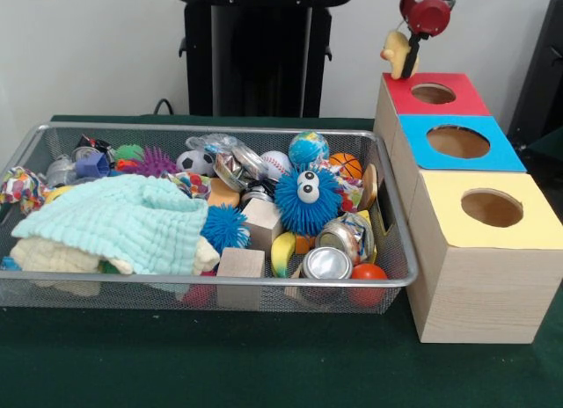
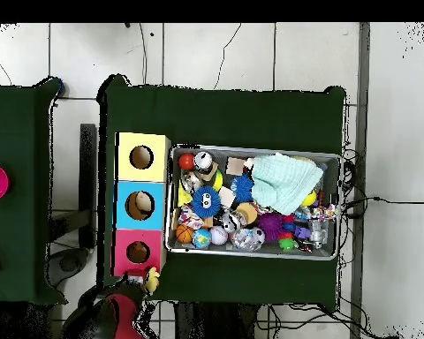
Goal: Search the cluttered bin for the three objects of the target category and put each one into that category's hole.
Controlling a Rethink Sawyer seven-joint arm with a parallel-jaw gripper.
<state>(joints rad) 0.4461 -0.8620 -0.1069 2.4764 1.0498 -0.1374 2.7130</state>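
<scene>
My gripper (image 1: 407, 47) hangs at the top right, shut on a pale yellow soft toy (image 1: 396, 53). The toy dangles just above the left edge of the red-topped box (image 1: 400, 93), left of its round hole (image 1: 433, 93). In the overhead view the toy (image 2: 151, 281) sits just off the red box's end, beside the hole (image 2: 137, 252), with my arm (image 2: 125, 316) below it. The wire mesh bin (image 1: 220, 127) is full of clutter. A tan-orange lump (image 1: 223, 195) lies mid-bin, half buried. No tiger-striped toy shows.
The blue-topped box (image 1: 457, 142) and yellow-topped box (image 1: 493, 208) continue the row toward the front. In the bin lie a mint cloth (image 1: 123, 219), a blue fuzzy ball with googly eyes (image 1: 306, 200), wooden cubes (image 1: 240, 263), cans (image 1: 326, 264) and several balls.
</scene>
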